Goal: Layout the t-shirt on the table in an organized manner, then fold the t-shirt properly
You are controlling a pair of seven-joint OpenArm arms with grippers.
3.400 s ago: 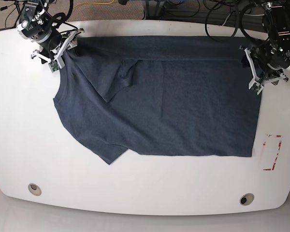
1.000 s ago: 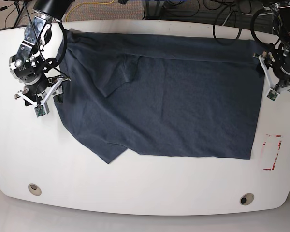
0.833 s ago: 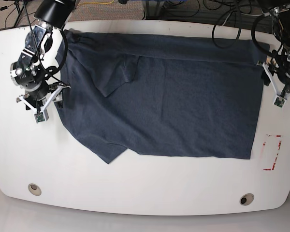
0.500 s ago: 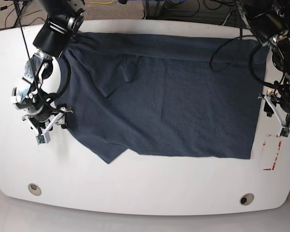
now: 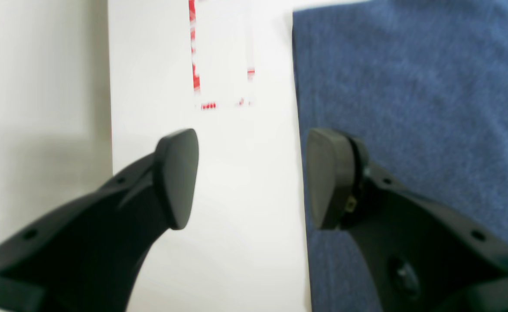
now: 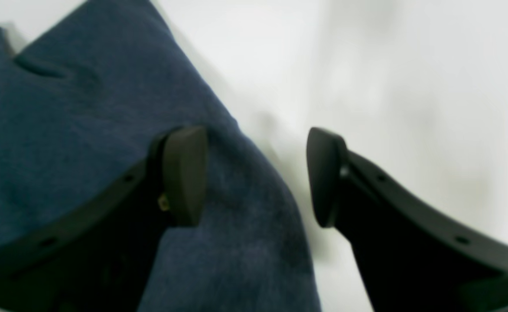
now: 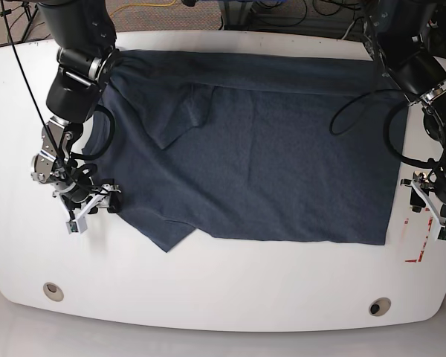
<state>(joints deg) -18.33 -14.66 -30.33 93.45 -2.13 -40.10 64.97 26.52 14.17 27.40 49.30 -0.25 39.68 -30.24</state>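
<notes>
The dark navy t-shirt (image 7: pixel 267 156) lies spread on the white table (image 7: pixel 223 297), with one sleeve folded over its body at the upper left. No lettering shows. My right gripper (image 7: pixel 95 210) is open at the shirt's lower left edge. In the right wrist view the gripper (image 6: pixel 254 173) straddles that edge, one finger (image 6: pixel 184 173) over the cloth (image 6: pixel 85 130). My left gripper (image 7: pixel 430 210) is open beside the shirt's right edge. In the left wrist view the gripper (image 5: pixel 252 177) is over bare table, one finger (image 5: pixel 330 177) at the cloth's (image 5: pixel 410 86) border.
A red-and-white marking (image 7: pixel 418 234) lies just ahead of the left gripper and also shows in the left wrist view (image 5: pixel 219 65). Two metal grommets (image 7: pixel 53 291) (image 7: pixel 379 306) sit near the front edge. The table's right edge (image 5: pixel 109 130) is close to the left gripper. Cables lie behind the table.
Both grippers have moved from the shirt's far corners down along its side edges toward the front of the table. The shirt has stayed flat in place.
</notes>
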